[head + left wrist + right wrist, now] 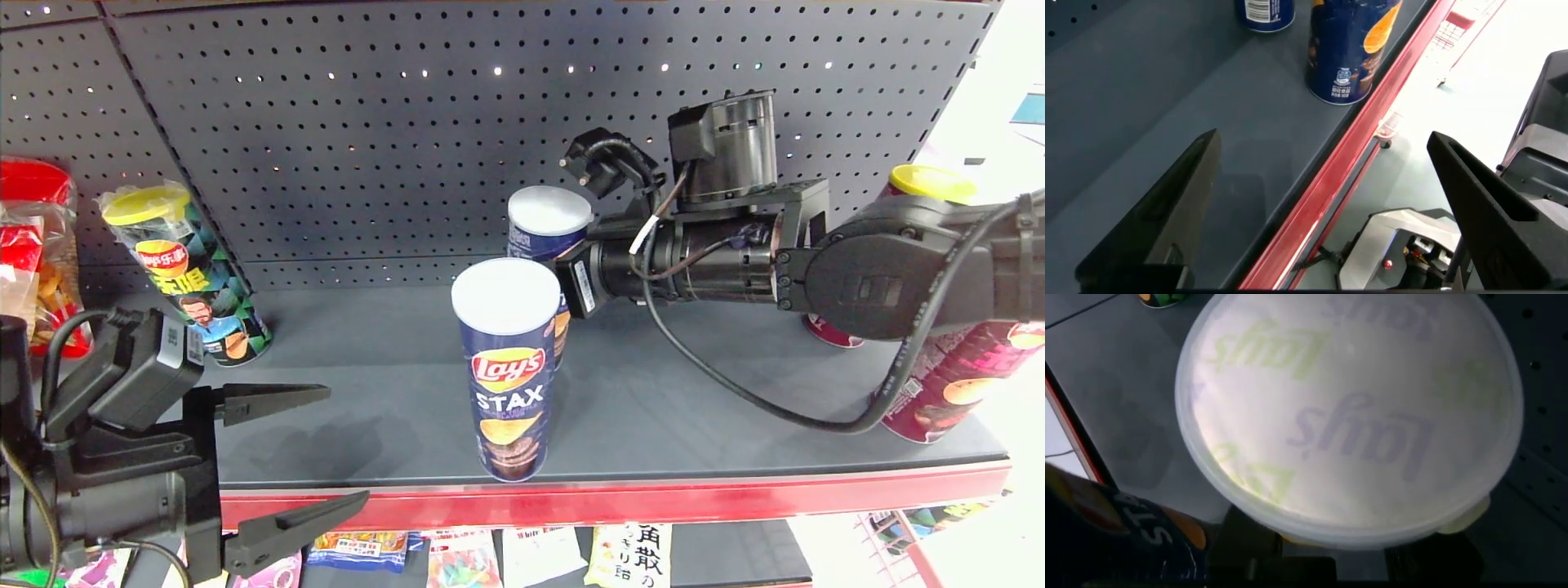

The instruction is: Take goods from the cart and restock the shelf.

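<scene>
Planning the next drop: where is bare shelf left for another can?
Bare: shelf between the green can and the front blue can; also between that can and the red cans, under the cable. Crowded: around the rear blue can, where the right arm sits.

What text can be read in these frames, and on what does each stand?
"Lay's", "STAX": front blue can.
"Lay's", faint, repeated: rear can's lid.
Print on the green can, the maroon can and the packets below the shelf: too small to read reliably.
</scene>
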